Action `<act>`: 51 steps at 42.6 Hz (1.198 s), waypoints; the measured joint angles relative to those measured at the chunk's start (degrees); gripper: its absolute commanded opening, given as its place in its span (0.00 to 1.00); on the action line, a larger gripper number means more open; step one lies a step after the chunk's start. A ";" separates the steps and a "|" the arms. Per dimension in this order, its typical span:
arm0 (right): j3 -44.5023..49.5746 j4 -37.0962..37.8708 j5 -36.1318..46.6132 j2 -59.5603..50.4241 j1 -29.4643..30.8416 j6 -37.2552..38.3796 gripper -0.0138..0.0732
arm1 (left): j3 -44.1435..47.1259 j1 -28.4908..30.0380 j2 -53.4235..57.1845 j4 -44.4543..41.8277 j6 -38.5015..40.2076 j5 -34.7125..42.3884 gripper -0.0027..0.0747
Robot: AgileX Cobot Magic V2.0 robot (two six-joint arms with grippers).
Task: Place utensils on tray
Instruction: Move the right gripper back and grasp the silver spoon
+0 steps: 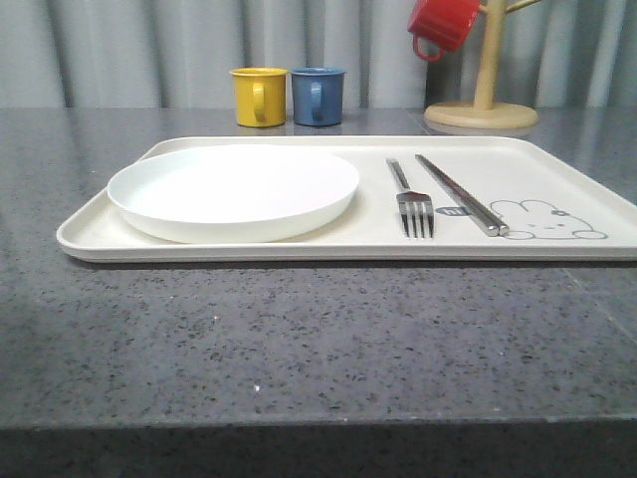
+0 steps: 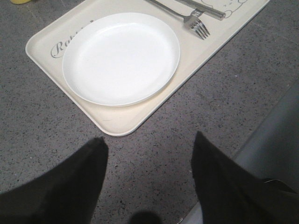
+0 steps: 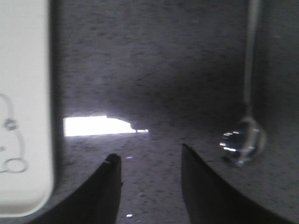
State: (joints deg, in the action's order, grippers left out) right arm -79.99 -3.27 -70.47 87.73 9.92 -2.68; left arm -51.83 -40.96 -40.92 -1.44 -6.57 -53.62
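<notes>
Between the two dark fingers of the left pincer (image 2: 149,149) lies only bare speckled grey stone desk (image 2: 42,116); the jaws stand wide apart and hold nothing. Just ahead of its fingertips is the rounded near corner of the large flat cream rectangular tray (image 2: 117,123) with its low rim. Farther out on that tray rests the round white plate (image 2: 121,56), partly covering grey script print. Beyond the plate, at the far side of the tray from this pincer, lie the shiny silver four-tined fork (image 2: 194,23) and the pair of long straight silver chopsticks (image 2: 205,8), side by side and close together.

The right pincer (image 3: 149,163) also hangs spread open and empty over the dark desk. Near one of its fingers, off the tray and on the desk, lies the long-handled silver spoon (image 3: 243,140), its round bowl nearest the pincer and its handle running away from it. On the other side of the pincer, the cream tray's edge shows part of a rabbit line drawing (image 3: 11,144).

From the front, well beyond the tray, stand a yellow mug (image 1: 259,96) and a blue mug (image 1: 318,96) just beside each other, and a red mug (image 1: 441,24) hangs on a wooden mug stand (image 1: 483,100).
</notes>
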 measured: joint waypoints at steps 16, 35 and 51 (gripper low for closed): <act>0.00 1.93 7.19 7.23 7.28 -2.26 0.58 | 0.00 0.00 0.00 0.00 0.00 0.09 0.55; 0.00 3.97 11.17 12.35 7.32 -3.59 0.58 | 0.00 0.00 0.00 0.00 0.00 0.09 0.55; -0.11 3.97 11.43 13.63 7.32 -3.62 0.18 | 0.00 0.00 0.00 0.00 0.00 0.09 0.55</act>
State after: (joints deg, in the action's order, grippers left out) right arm -80.10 0.70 -59.03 101.37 17.24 -6.30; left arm -51.83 -40.96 -40.92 -1.44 -6.57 -53.53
